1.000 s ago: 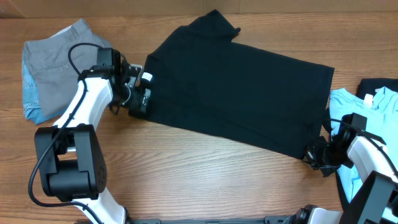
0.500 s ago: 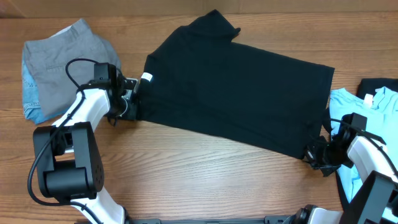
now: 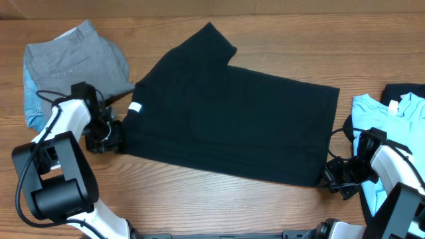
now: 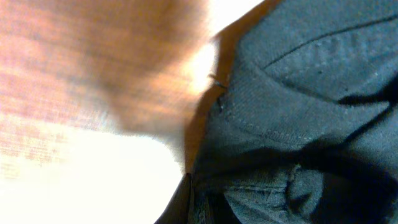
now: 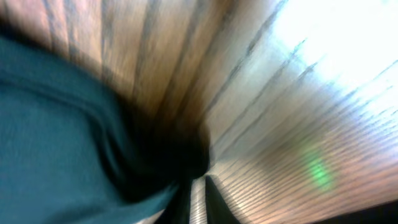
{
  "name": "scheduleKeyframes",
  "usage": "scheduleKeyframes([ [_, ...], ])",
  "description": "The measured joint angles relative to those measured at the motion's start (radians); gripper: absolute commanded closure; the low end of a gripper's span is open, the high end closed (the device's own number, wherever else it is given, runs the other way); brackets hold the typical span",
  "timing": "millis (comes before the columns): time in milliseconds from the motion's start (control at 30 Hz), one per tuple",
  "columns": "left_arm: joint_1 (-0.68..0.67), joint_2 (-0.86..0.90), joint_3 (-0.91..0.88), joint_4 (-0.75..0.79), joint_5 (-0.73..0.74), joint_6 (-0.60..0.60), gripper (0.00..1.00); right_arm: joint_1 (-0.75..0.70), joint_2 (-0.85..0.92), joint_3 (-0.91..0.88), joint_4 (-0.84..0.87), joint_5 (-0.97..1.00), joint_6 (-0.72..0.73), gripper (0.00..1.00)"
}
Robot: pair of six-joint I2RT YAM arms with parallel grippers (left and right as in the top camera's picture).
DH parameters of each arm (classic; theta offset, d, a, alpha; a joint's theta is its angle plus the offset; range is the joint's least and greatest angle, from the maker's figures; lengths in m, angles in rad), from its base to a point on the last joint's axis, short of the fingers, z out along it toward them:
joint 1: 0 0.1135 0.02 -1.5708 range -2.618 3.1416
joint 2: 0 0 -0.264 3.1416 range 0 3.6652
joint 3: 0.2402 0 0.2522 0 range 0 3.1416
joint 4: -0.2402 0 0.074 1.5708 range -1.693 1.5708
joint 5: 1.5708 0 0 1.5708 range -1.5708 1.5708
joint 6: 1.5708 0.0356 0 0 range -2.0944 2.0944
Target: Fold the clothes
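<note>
Far L of the table (image 3: 199, 206): a grey garment (image 3: 76, 56) lies in a loose heap, w/ a bit of pale blue cloth showing at its L edge. It's not neatly folded, as far as the overhead shows.

Just R of it, the L gripper (image 3: 114, 136) sits low at the collar end of the black shirt (image 3: 232, 126), near the white neck tag (image 3: 135, 108). In the L wrist view the collar seam & bunched fabric run right down into the fingers, so it reads as clamped on the shirt's edge.

The shirt lies spread flat across the mid table on a slant, one sleeve pointing toward the top edge, already folded in half lengthwise.

At its lower R corner the R gripper (image 3: 330, 176) meets the hem. The R wrist view is blurred, but dark cloth narrows to a point btwn the fingers, so it's prob. pinching that corner too.

Further R, the light blue T-shirt (image 3: 372, 109) lies rumpled beside the R arm, unfolded. Another dark item (image 3: 405, 89) sits at the far R edge, partly out of frame.

Progress, my read: early. The shirt is laid out & held at 2 ends, w/ the first lengthwise fold made. The other folds are left to do, then the T-shirt & prob. the rest.
</note>
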Motion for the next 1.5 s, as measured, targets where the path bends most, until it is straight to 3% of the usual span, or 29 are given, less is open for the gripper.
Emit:
scheduleKeyframes([
  [133,0.014,0.0,0.0,-0.016,-0.014,-0.021,0.7,-0.001,0.0,0.009,0.036,0.024,-0.045,0.65],
  [300,0.003,0.002,0.081,-0.173,-0.013,-0.025,0.6,-0.001,-0.024,0.104,0.017,-0.021,-0.145,0.46],
  [433,-0.012,0.0,0.216,-0.264,0.023,-0.018,0.54,0.0,-0.059,0.147,0.076,-0.142,-0.248,0.44],
  [600,-0.016,-0.002,0.32,-0.32,0.105,0.001,0.54,0.02,-0.058,0.141,0.175,-0.192,-0.289,0.53],
  [867,-0.021,-0.006,0.531,-0.439,0.343,0.097,0.54,0.106,0.007,0.102,0.257,-0.205,-0.275,0.59],
  [1133,-0.065,-0.077,0.613,-0.473,0.399,0.149,0.5,0.113,0.051,0.092,0.255,-0.195,-0.244,0.59],
  [1367,-0.116,-0.198,0.616,-0.466,0.399,0.16,0.41,0.133,0.051,0.058,0.311,-0.196,-0.235,0.76],
  [1467,-0.134,-0.238,0.617,-0.465,0.378,0.161,0.4,0.137,0.051,0.051,0.309,-0.197,-0.232,0.96],
  [1500,-0.14,-0.246,0.618,-0.464,0.372,0.161,0.4,0.138,0.051,0.051,0.313,-0.199,-0.233,0.96],
])
